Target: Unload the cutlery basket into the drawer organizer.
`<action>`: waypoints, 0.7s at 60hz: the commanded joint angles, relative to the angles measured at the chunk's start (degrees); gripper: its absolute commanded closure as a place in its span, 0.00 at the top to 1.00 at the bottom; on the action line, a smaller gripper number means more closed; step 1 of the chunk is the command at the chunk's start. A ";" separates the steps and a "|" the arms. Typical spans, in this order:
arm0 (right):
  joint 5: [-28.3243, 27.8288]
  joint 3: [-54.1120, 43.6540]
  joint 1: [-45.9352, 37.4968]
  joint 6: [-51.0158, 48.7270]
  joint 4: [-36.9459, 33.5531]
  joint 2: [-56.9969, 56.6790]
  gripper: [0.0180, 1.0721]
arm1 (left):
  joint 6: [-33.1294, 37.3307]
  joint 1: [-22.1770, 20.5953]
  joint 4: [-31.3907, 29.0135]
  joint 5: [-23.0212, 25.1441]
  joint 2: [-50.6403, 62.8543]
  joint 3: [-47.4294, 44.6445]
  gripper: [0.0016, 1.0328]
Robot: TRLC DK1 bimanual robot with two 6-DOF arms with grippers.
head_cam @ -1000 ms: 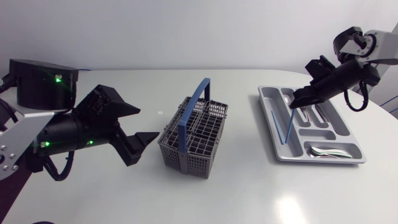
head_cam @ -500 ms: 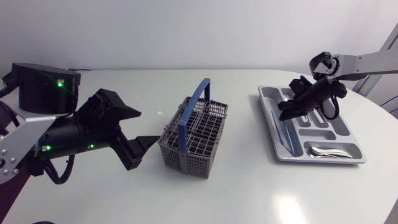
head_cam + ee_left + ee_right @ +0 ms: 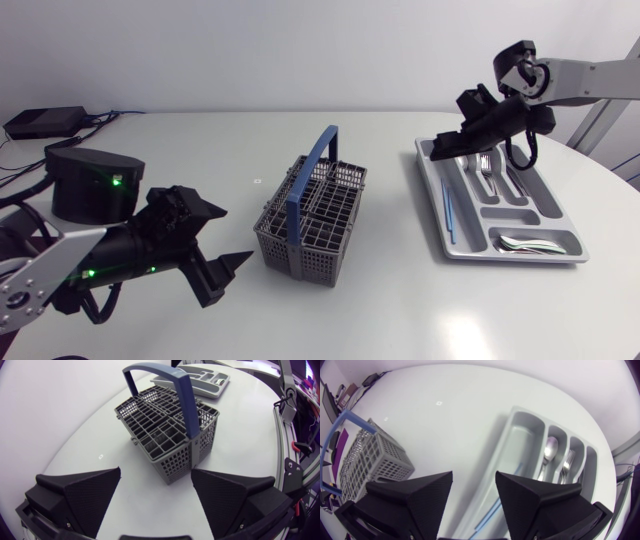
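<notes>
— What is the left gripper [image 3: 236, 232] holding?
— Its fingers are spread wide and it is empty. The grey basket [image 3: 315, 215] with the blue handle [image 3: 305, 180] stands just ahead of it, not touching.
— And the right gripper [image 3: 448, 152]?
— Also spread and empty, over the far end of the organizer [image 3: 428, 190]. A blue stick [image 3: 449, 212] lies in the long compartment

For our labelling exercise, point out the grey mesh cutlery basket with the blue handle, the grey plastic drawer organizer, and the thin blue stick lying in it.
Grey mesh cutlery basket [image 3: 296, 258]: head view, front wall.
Grey plastic drawer organizer [image 3: 514, 260]: head view, near rim.
Thin blue stick [image 3: 448, 212]: head view, mid-length.
</notes>
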 commanded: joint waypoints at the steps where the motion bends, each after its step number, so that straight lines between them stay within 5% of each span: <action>1: -0.25 -2.27 3.63 2.45 1.17 -0.83 0.68 | 1.52 -1.26 2.08 -0.48 2.25 -2.11 0.94; 27: 0.98 7.14 15.59 8.52 2.76 9.90 0.68 | 3.54 -2.40 12.71 -5.05 14.03 -0.53 0.94; 42: 0.98 3.18 17.52 8.52 2.32 7.35 0.68 | 3.63 -0.91 16.75 -6.10 19.65 3.42 0.94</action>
